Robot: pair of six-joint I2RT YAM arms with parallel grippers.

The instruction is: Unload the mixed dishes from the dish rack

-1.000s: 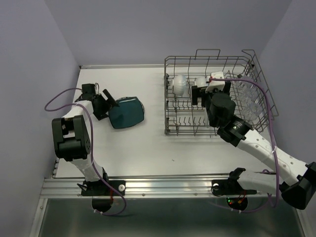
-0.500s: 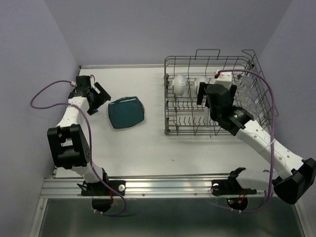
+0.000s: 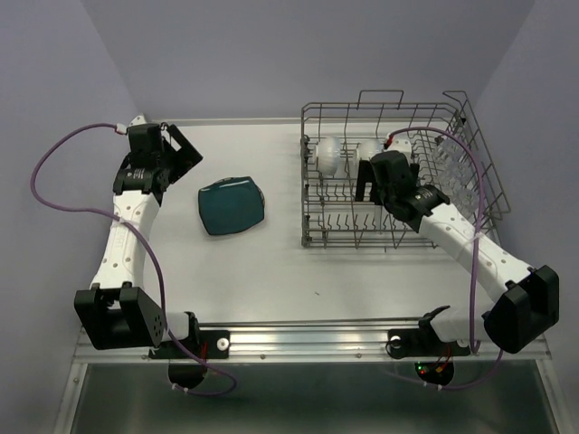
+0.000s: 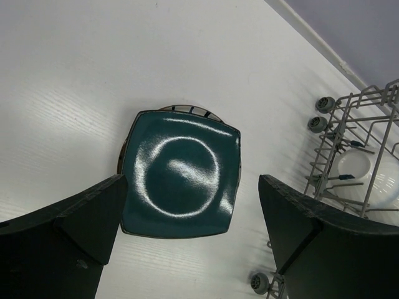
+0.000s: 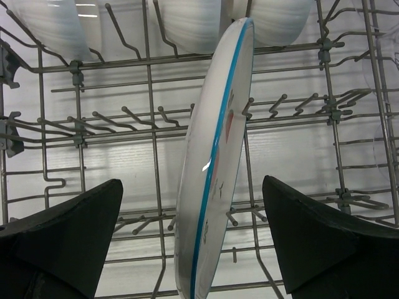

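At the far left of the tabletop [image 3: 271, 271], the left gripper [image 3: 184, 150] hangs above the surface with its jaws spread wide and nothing between them. Just to its right, the dark teal plate [image 3: 231, 205] lies flat on the tabletop, well apart from the rack. In the left wrist view it sits framed in the gap between the two fingers. A thin striped rim peeks out along its far edge (what that rim belongs to cannot be told).

Further right stands the dish rack [image 3: 344, 244], a grey wire frame with upright tines. White bowls [image 3: 330, 154] sit along its far row. The right gripper [image 3: 373, 192] hovers over the middle of the rack, jaws fully apart and holding nothing. Its wrist view shows the white plate [image 5: 212, 168] standing on edge among the tines, leaning a little, with a blue line round the rim and red marks on its face. The plate is lined up with the gap between the fingers and neither finger touches it. Clear glass tumblers [image 3: 457, 176] fill the taller right-hand section.
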